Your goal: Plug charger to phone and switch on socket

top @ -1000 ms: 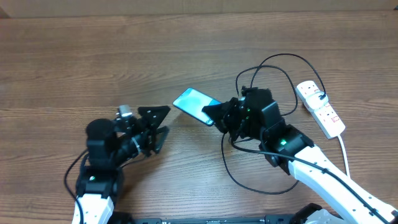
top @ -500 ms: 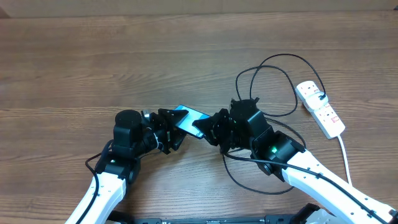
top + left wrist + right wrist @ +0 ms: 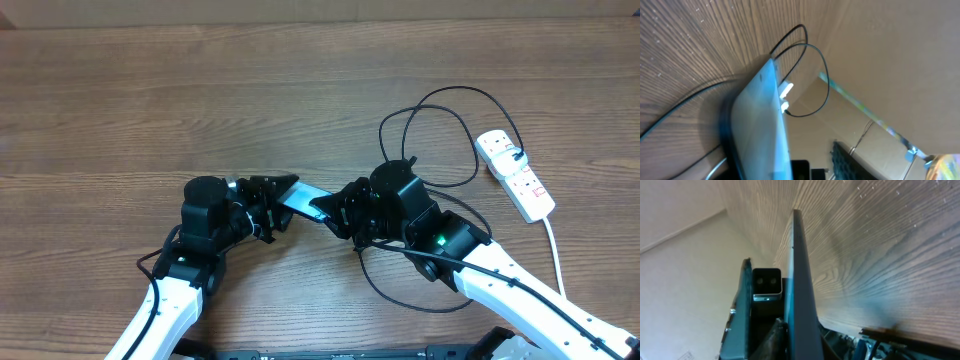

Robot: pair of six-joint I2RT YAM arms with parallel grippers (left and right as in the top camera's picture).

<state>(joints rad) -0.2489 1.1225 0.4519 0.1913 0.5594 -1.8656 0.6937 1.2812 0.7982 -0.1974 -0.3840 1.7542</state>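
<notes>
The phone (image 3: 300, 197) hangs on edge above the table, between my two grippers. My right gripper (image 3: 332, 208) is shut on its right end. My left gripper (image 3: 277, 203) stands open around its left end. In the left wrist view the phone's pale blue screen (image 3: 757, 125) fills the left side, and one finger pad (image 3: 845, 160) stands apart from it. Seen from the right wrist, the phone (image 3: 800, 290) is edge-on. The charger (image 3: 470, 89) lies in black loops behind and under my right arm; its tip is hidden. The socket (image 3: 515, 172) lies at the far right.
The socket's white cord (image 3: 553, 250) runs toward the front right edge. More charger loops (image 3: 827, 82) lie on the wood beyond the phone in the left wrist view. A cardboard-coloured wall bounds the table's far side.
My left arm has swung right to the phone, its jaws narrowing around the phone's end. My right gripper has carried the phone a little left and toward the front.
</notes>
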